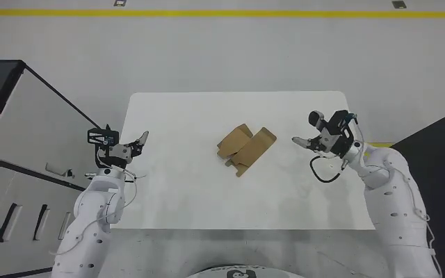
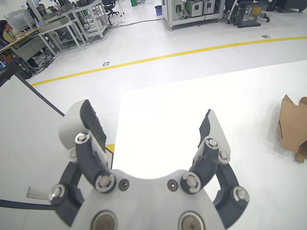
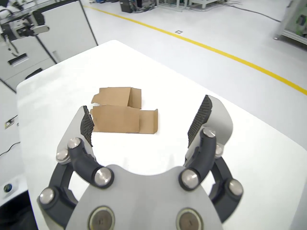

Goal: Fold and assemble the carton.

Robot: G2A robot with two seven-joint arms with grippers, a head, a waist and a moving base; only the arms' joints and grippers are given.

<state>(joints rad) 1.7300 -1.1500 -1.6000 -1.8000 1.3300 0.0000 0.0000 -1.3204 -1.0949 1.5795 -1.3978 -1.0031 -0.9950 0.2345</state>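
1. While the brown carton (image 1: 247,148) lies unassembled near the middle of the white table (image 1: 181,201), the left gripper (image 1: 141,138) hovers over the table's left edge. Its fingers are spread wide and pinch nothing, and its black ribbed pads (image 2: 92,120) are well apart from the cardboard.
2. At centre, the carton rests on the tabletop, turned at a diagonal to the table's edges. It shows as two tan sections side by side, touching along their length. Loose flaps stick out at the ends, and one flap on the side facing the left arm stands a little off the surface. The walls are not squared up into a box, and the pictures do not show its inside.
3. To the right, the right gripper (image 1: 299,142) hangs above the table's right side and points toward the carton. It is near the cardboard but not touching it. Its fingers are also spread wide, with nothing held between the textured pads (image 3: 199,118).
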